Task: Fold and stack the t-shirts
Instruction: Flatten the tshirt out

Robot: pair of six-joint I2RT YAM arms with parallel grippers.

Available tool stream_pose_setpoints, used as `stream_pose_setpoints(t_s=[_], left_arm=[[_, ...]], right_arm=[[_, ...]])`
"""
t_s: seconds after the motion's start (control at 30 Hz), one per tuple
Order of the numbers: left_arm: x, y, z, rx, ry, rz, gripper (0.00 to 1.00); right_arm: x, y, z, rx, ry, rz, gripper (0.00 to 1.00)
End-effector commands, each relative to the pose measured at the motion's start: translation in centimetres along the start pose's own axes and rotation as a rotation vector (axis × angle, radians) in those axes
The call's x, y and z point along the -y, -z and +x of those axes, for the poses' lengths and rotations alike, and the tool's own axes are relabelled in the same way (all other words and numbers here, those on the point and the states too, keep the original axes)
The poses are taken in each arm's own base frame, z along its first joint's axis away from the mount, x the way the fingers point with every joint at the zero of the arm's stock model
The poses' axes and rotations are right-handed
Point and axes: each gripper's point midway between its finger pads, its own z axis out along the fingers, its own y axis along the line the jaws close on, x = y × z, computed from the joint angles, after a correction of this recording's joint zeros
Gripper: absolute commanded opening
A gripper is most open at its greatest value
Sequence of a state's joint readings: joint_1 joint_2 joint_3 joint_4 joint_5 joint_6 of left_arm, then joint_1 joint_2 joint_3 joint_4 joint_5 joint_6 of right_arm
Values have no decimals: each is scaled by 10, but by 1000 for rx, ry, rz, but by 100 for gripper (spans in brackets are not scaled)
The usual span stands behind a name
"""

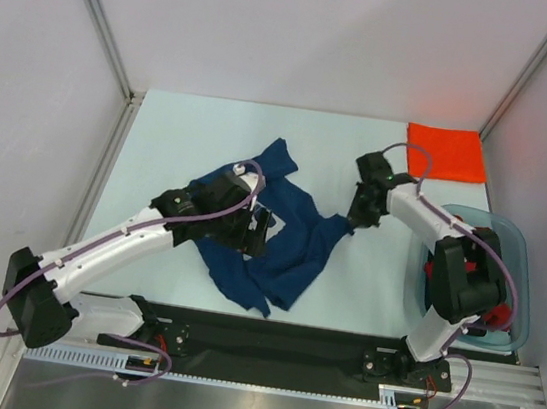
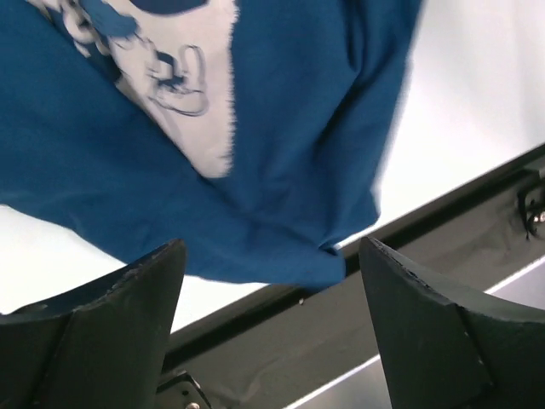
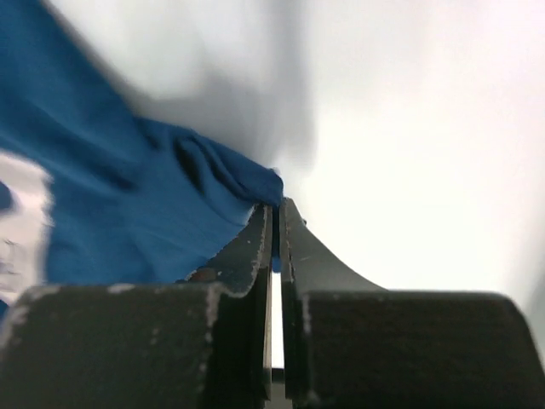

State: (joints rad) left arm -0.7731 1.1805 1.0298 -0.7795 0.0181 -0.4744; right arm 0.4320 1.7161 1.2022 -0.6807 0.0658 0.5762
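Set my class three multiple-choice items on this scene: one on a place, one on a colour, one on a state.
1. Where does the folded bright orange t-shirt lie?
A. at the far right corner of the table
B. beside the arm bases
C. under the left arm

2. What colour is the crumpled cloth t-shirt with the white print?
A. red
B. navy blue
C. green

3. How does the left gripper stand?
A. open
B. shut on cloth
C. out of view

Answers:
1 A, it lies flat beyond the clear bluish plastic tub.
2 B, blue cloth shows in every view.
3 A, its fingers stand wide apart, while the right gripper is shut on that shirt's corner.
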Motion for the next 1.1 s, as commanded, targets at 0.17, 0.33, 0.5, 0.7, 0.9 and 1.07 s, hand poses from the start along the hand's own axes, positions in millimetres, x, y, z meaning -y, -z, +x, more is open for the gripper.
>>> stream_pose_setpoints(t_s=[0.17, 0.33, 0.5, 0.7, 0.9, 1.07], left_arm=[[19, 9, -33, 54, -40, 41, 78], [17, -12, 22, -84, -4, 9, 75], [9, -24, 64, -163, 95, -44, 73], [6, -46, 78, -155, 163, -123, 67], [-6, -73, 84, -191, 179, -233, 65], [-13, -80, 82, -173, 154, -263, 41]], right_arm=[[-12, 29, -132, 164, 116, -19, 50], [-27, 56, -73, 97, 184, -71, 69], [-34, 78, 29, 12, 217, -179, 68], [-26, 91, 108, -59, 221, -227, 68], [-25, 109, 134, -89, 199, -309, 66], [-29, 113, 150, -120, 190, -354, 67]])
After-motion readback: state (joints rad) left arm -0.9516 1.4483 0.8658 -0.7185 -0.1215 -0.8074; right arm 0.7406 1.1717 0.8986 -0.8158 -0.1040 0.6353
